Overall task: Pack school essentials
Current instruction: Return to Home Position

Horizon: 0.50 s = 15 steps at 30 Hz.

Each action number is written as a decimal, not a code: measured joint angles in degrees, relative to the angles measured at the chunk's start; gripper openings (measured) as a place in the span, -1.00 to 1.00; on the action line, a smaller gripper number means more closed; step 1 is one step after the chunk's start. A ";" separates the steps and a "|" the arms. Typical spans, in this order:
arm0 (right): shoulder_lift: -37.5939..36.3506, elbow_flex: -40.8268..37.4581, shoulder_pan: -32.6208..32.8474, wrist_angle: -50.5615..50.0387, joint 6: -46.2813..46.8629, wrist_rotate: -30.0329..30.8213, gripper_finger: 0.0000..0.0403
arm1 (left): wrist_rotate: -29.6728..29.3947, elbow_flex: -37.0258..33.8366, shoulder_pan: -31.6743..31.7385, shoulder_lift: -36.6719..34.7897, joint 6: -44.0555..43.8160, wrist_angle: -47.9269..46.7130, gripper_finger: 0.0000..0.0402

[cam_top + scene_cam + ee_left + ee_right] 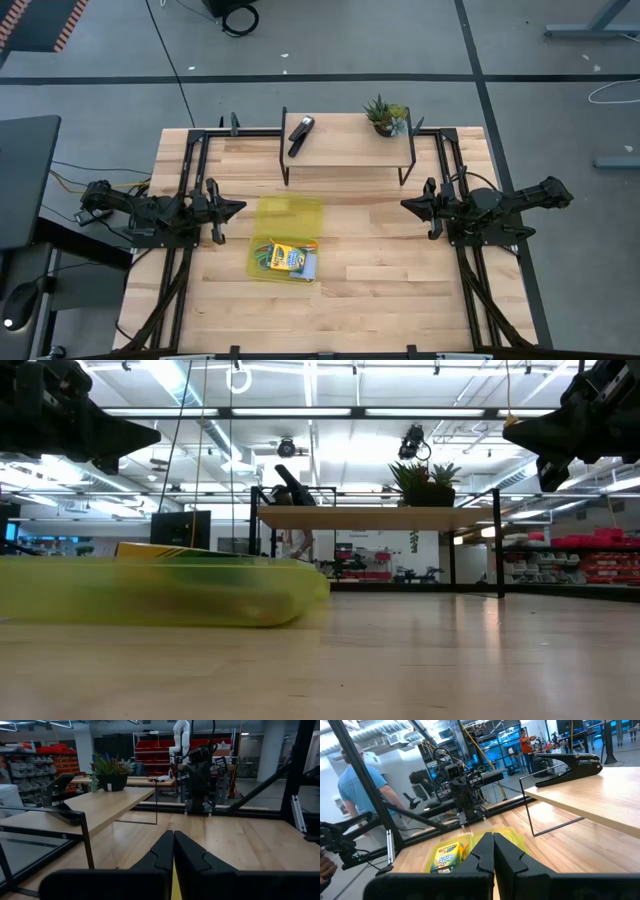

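1. While both arms idle, the translucent yellow box sits centre-left of the frame, with the crayon box inside.
2. Left gripper and right gripper hover either side, fingers pressed together, empty.

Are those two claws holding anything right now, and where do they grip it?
Nothing is held. The left gripper and the right gripper are both shut and empty.

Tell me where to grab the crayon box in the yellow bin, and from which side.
Grip the crayon box across its narrower width, coming straight down from above. It lies flat, face up, on top in the yellow bin, so its edges look free, while the bin's walls would likely block a sideways approach. The left gripper is nearer.
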 joint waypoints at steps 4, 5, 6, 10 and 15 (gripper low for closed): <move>-0.02 0.00 0.00 0.02 0.02 0.00 -0.96 | 0.05 0.00 0.00 0.00 -1.74 -0.05 -0.94; 0.00 0.00 0.02 0.00 0.02 0.00 -0.96 | 0.04 0.00 0.00 0.00 -2.45 -0.10 -0.94; -0.01 0.00 0.02 0.00 0.01 0.00 -0.96 | 0.08 0.00 0.00 0.00 -3.72 -0.21 -0.95; -0.02 0.00 0.00 0.00 0.01 0.00 -0.96 | 0.13 0.00 0.00 0.02 -6.42 -0.42 -0.92; -0.02 0.00 0.00 0.00 0.00 0.00 -0.96 | 0.15 -0.02 0.00 0.02 -6.45 -0.23 -0.85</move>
